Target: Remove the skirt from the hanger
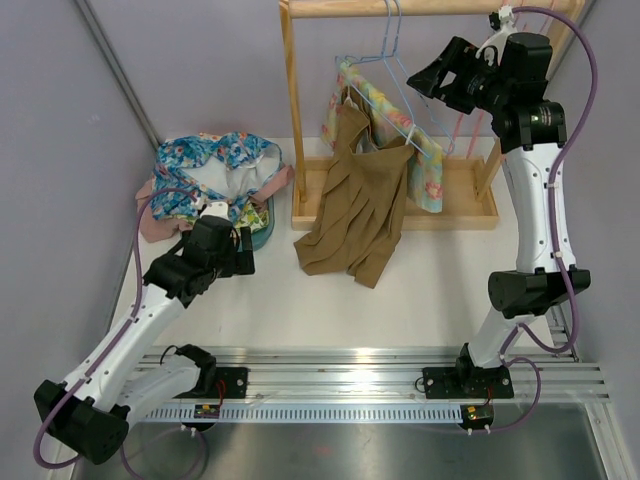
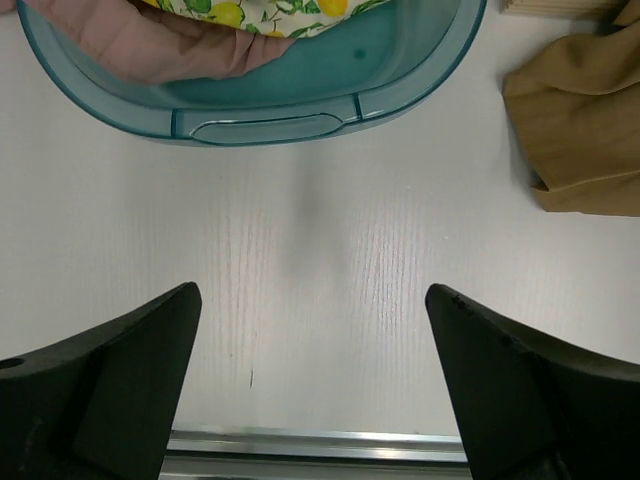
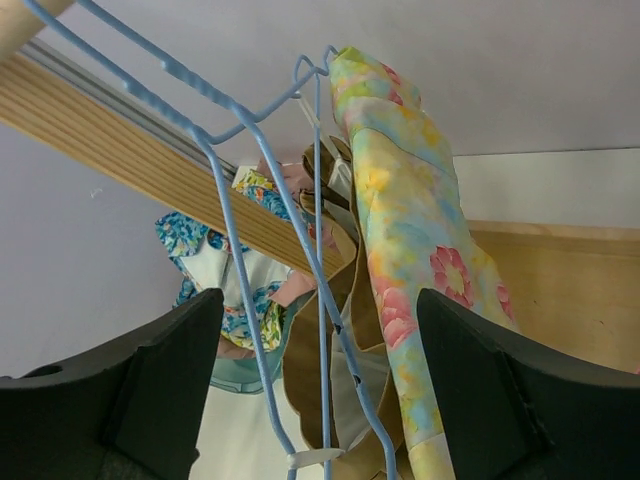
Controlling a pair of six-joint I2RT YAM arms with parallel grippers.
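1. The tan pleated skirt is in the centre of the top view. Its upper end is still up by the light-blue wire hanger on the wooden clothes rack. Its lower part is spread over the rack's base and onto the white desk.
2. A pastel floral garment hangs just right of the skirt on the same rack.
3. The right gripper sits high in the upper right, near the hanger. In its wrist view the fingers are spread wide and grip nothing, and the hanger's wires and the skirt's brown cloth show between them.
4. The left gripper is low over the desk at left, just beside a teal plastic basin heaped with floral clothes. Its fingers are also wide apart and empty.
5. In the left wrist view, a skirt corner lies at upper right.
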